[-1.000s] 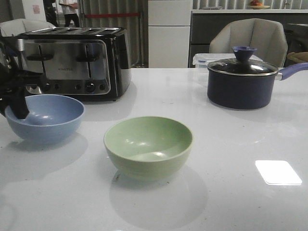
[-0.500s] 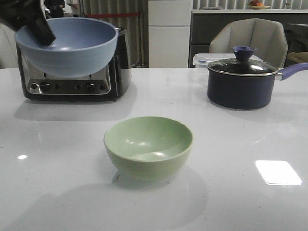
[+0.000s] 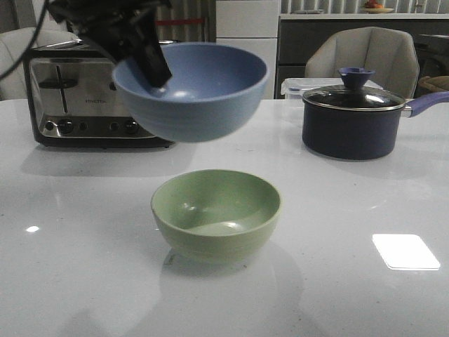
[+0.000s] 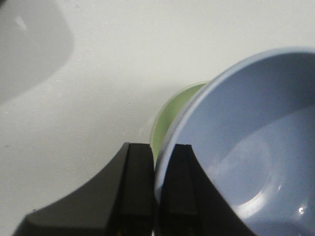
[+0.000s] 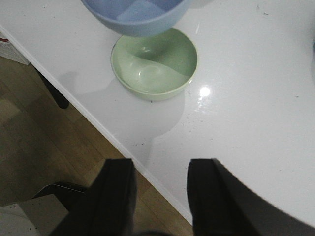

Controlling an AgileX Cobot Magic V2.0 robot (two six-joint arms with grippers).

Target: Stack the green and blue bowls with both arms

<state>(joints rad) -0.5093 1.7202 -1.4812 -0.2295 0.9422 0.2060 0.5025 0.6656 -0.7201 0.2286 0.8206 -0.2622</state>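
The blue bowl (image 3: 193,91) hangs in the air, tilted a little, just above and behind the green bowl (image 3: 216,214), which rests upright and empty on the white table (image 3: 337,225). My left gripper (image 3: 149,63) is shut on the blue bowl's left rim; in the left wrist view its fingers (image 4: 140,177) pinch the rim of the blue bowl (image 4: 251,147), with a sliver of the green bowl (image 4: 170,115) below. My right gripper (image 5: 160,169) stands open and empty over the table's near edge, well apart from the green bowl (image 5: 155,61) and blue bowl (image 5: 135,14).
A chrome and black toaster (image 3: 77,98) stands at the back left. A dark navy lidded saucepan (image 3: 354,116) with a handle sits at the back right. A grey chair (image 3: 365,53) is behind the table. Wooden floor (image 5: 44,142) shows past the table edge.
My left gripper lifted the blue bowl off the table at the left, then carried it right and slightly down to hover over the green bowl. The green bowl stayed put.
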